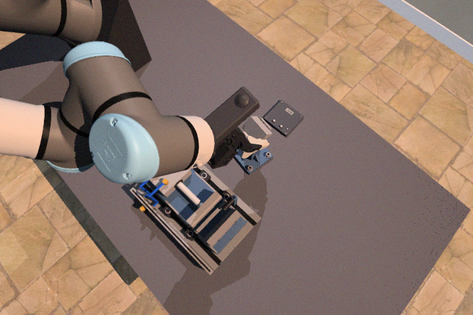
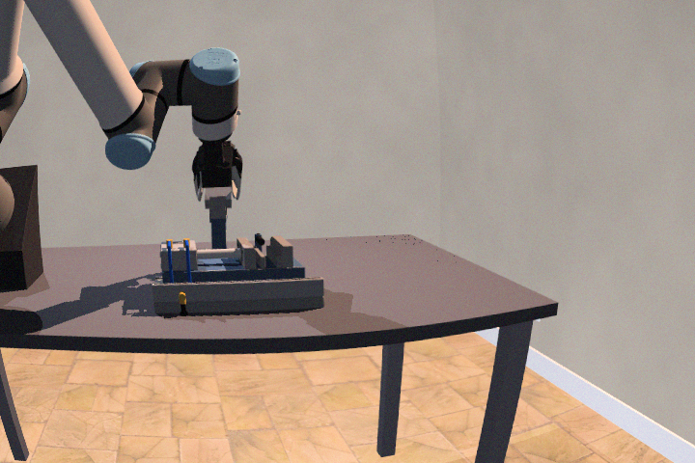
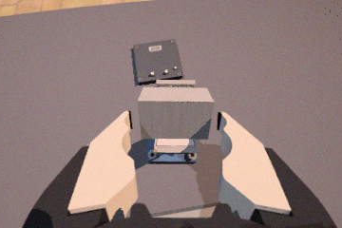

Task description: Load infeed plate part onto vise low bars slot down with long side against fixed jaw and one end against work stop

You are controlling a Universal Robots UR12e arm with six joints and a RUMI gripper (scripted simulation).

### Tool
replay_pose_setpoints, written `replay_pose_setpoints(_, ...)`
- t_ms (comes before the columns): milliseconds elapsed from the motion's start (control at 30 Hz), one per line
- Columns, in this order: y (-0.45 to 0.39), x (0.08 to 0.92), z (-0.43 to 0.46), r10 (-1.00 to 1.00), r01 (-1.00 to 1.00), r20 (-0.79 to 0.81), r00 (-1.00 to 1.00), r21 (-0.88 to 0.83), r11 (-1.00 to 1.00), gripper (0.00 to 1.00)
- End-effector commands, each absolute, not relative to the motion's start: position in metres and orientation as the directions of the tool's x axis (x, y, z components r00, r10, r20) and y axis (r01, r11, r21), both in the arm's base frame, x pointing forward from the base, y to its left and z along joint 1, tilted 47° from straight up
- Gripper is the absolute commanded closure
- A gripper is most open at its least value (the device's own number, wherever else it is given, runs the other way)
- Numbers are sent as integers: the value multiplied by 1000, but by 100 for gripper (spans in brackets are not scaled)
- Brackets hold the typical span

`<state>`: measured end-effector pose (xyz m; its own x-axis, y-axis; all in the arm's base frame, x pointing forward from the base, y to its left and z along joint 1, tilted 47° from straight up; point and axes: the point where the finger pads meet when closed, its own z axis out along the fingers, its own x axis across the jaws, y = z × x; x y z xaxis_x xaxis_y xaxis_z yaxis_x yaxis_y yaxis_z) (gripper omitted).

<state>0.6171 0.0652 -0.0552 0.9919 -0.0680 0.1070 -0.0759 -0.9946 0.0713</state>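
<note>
My fingers [image 1: 260, 144] [image 2: 236, 188] are partly open, straddling the grey block [image 1: 257, 128] [image 2: 218, 193] [image 3: 175, 119] with a gap at each side. The block sits atop the blue-based stand [image 1: 258, 164] [image 2: 218, 231] [image 3: 171, 159]. Slot direction: cannot tell. Vise [image 1: 222, 230] [image 2: 281, 252]: open, unloaded. Remaining: grip, lift, orient slot down, lay on bars, seat against fixed jaw and work stop [image 1: 228, 203] [image 2: 259, 239].
</note>
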Motion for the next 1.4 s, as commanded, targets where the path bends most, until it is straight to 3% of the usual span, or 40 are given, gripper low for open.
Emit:
replay_pose_setpoints(0,65,617,-55,-67,-73,107,992,54,-996,49)
replay_pose_setpoints(1367,65,617,-55,-67,-70,108,992,22,-997,49)
